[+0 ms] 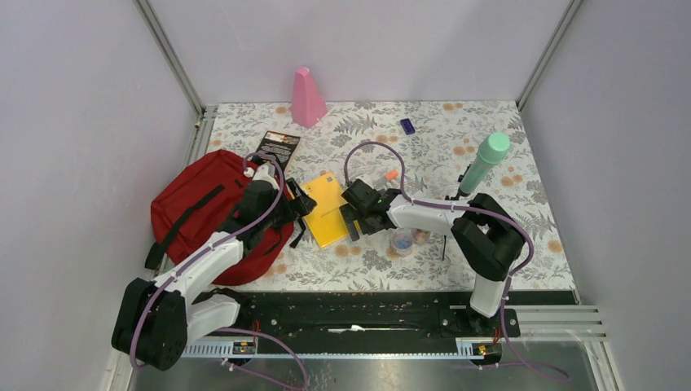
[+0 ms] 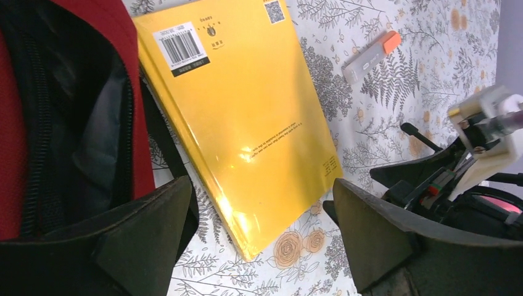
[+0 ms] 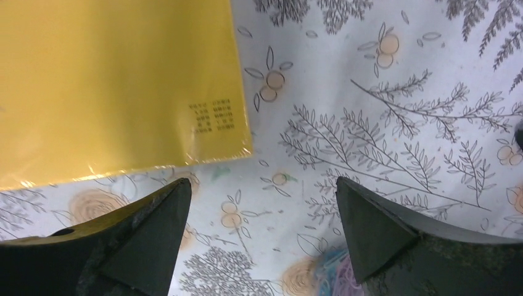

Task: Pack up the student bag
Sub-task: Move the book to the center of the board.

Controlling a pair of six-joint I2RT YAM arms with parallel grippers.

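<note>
Left gripper [image 2: 262, 200] and right gripper [image 3: 264, 197] hang released and empty, flanking the book [image 1: 326, 210] at centre, not yet packed, beside the open bag [image 1: 195, 204].

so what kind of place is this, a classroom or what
Likely a robot test booth, not a classroom: bare grey walls with metal corner posts, two arms bolted to a black rail, a floral tablecloth.

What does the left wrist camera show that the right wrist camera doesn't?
Only the left wrist: the open dark red fabric backpack, a black-and-white barcode label, and a grey pen with an orange cap. Only the right wrist: something pink and blue at the bottom edge. Both: the glossy yellow book lying on the floral tablecloth.
</note>
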